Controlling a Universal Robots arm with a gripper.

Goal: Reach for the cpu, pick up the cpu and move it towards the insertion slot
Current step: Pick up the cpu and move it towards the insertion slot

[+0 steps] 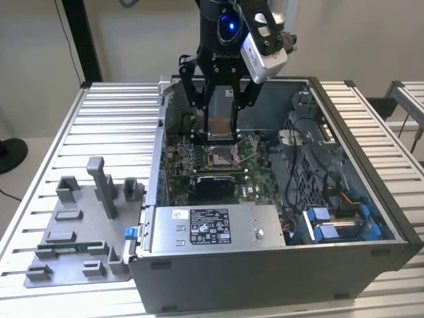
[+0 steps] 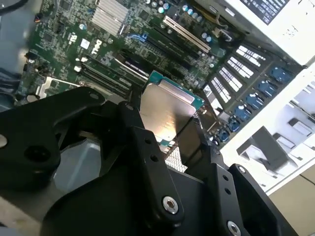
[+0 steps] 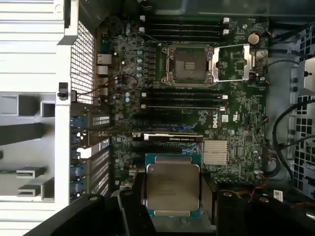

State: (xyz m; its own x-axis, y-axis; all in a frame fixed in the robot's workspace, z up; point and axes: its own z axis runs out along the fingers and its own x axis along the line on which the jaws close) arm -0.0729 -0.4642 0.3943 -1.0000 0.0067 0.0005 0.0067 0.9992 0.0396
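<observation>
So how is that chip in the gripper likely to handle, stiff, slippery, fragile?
The cpu looks like a thin flat plate, so probably stiff and light. Its smooth metal face glints in the second wrist view, so it may slip between the gripper fingers. Held by its edges, it could tilt if bumped.

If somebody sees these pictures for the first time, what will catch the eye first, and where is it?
First, the black tool, shut on the cpu, which it holds above the green motherboard inside the open computer case. Next, the insertion slot: in the first wrist view its metal frame is open, some way across the board from the chip.
</observation>
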